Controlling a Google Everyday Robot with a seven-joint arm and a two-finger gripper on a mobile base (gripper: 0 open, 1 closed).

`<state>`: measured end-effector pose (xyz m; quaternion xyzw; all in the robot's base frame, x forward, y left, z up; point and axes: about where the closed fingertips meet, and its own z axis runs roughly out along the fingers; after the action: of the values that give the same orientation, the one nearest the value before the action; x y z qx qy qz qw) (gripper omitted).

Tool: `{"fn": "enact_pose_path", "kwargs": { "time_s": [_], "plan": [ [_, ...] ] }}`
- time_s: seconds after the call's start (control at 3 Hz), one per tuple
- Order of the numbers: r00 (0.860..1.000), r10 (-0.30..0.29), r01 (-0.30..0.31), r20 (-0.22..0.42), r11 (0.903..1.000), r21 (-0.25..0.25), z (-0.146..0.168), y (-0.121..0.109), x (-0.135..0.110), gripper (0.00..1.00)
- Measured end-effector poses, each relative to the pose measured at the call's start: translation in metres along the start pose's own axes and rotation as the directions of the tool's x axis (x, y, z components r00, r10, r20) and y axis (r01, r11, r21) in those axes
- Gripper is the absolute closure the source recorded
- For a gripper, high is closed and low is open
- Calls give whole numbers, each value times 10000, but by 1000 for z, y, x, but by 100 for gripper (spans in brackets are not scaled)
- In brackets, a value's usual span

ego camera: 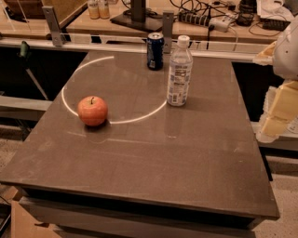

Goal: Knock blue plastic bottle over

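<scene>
The clear plastic water bottle with a white cap and a white label stands upright on the brown table, right of centre toward the back. My gripper is at the far right edge of the view, off the table's right side and well apart from the bottle; only pale, blocky parts of it show.
A dark blue soda can stands upright just behind and left of the bottle. A red apple lies on the table's left half. A bright ring of light runs across the tabletop. Behind the table, a desk holds cables and small bottles.
</scene>
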<state>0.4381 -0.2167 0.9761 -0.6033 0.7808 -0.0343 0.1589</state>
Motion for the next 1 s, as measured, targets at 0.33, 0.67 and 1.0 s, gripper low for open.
{"fn": "enact_pose_path", "kwargs": {
  "time_s": [0.33, 0.67, 1.0],
  "plan": [
    [10000, 0, 0, 1, 10000, 2, 0, 0, 0, 0],
    [9961, 187, -179, 864, 9998, -96, 1, -3, -2, 0],
    [9398, 595, -671, 3366, 9977, 109, 23, -23, 8, 0]
  ]
}}
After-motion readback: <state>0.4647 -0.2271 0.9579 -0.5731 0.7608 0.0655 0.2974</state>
